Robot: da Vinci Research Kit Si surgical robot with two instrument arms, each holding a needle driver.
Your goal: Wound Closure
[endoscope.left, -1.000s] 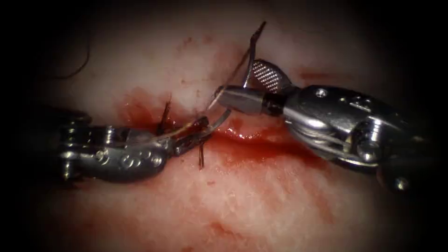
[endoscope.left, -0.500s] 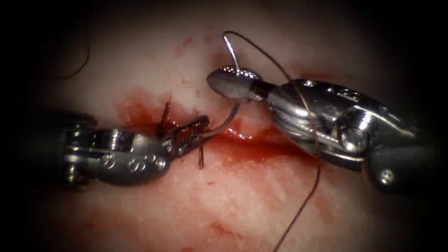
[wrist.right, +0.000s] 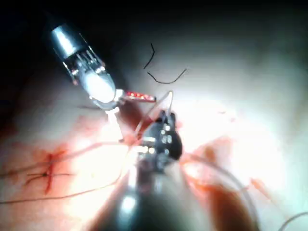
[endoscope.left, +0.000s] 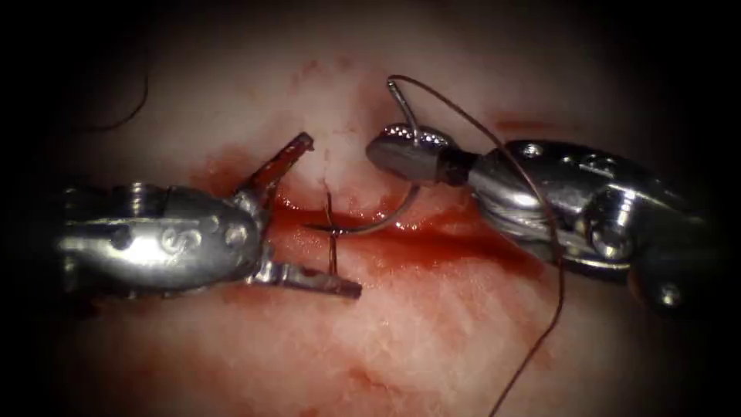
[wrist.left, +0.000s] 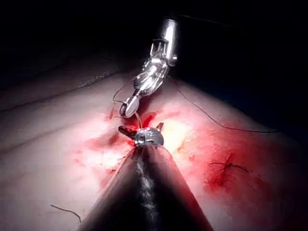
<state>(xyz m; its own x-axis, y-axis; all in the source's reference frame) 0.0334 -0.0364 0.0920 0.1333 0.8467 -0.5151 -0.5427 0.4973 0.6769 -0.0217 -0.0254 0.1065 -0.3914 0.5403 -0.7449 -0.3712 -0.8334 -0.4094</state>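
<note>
The left pincer [endoscope.left: 328, 216] is spread wide and nothing is held in it; one jaw points up over the cut [endoscope.left: 432, 232], the other lies on the tissue [endoscope.left: 401, 332] below it. The needle [endoscope.left: 386, 220] is clamped near its swaged end by the closed right pincer [endoscope.left: 394, 150], with its curve dipping into the red fluid [endoscope.left: 463, 247] at the cut. Thread [endoscope.left: 540, 232] is draped from the needle end over the right tool.

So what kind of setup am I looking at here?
Likely a bench suturing practice station: pale tissue with a red, wet cut, and two tools; the right tool grips a curved needle trailing thread.
</note>
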